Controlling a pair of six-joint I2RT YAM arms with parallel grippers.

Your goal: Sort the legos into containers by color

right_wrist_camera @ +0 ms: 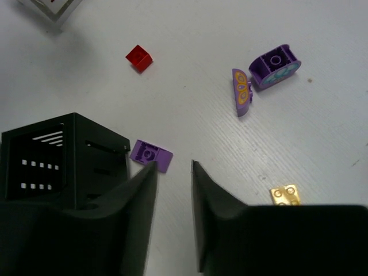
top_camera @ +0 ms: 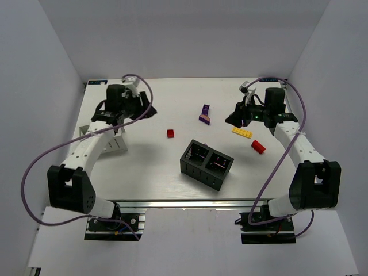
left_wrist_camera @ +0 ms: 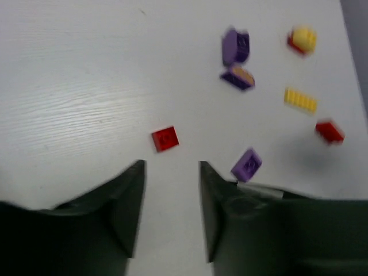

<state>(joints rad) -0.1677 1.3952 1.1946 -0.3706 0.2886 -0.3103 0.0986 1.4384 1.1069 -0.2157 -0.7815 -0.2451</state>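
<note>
**Clerk:** First entry, furthest left of the black box (top_camera: pixel 198 172)?

**Operator:** The white box (top_camera: pixel 119 144), well to the left of the black box and half under my left arm. Next, my left gripper (left_wrist_camera: pixel 171 172), beyond and left of the black box: jaws partly apart, nothing between them.

**Clerk:** What does it face?

**Operator:** A small red brick (left_wrist_camera: pixel 165 138), flat on the table left of the black box and apart from it. It lies straight ahead of my gap, just past the fingertips. It is near square, so I see no long axis to match. My left arm is the nearer one, and nothing stands between. I judge that a short reach forward and down would meet it.

**Clerk:** Further right?

**Operator:** Two purple pieces (top_camera: pixel 204 115), close together beyond the black box. Then a purple tile (right_wrist_camera: pixel 151 156) just beside the black box's corner; I cannot tell if they touch. Its long axis slants across the gap of my right gripper (right_wrist_camera: pixel 174 169), which hangs beyond the right side of the black box, jaws partly apart and holding nothing.

**Clerk:** Obstructions?

**Operator:** The black box's wall crowds my finger on that side, which I judge a risk.

**Clerk:** Remainder?

**Operator:** Right of the black box: a yellow plate (top_camera: pixel 242 132), then a second red brick (top_camera: pixel 258 146).
</note>
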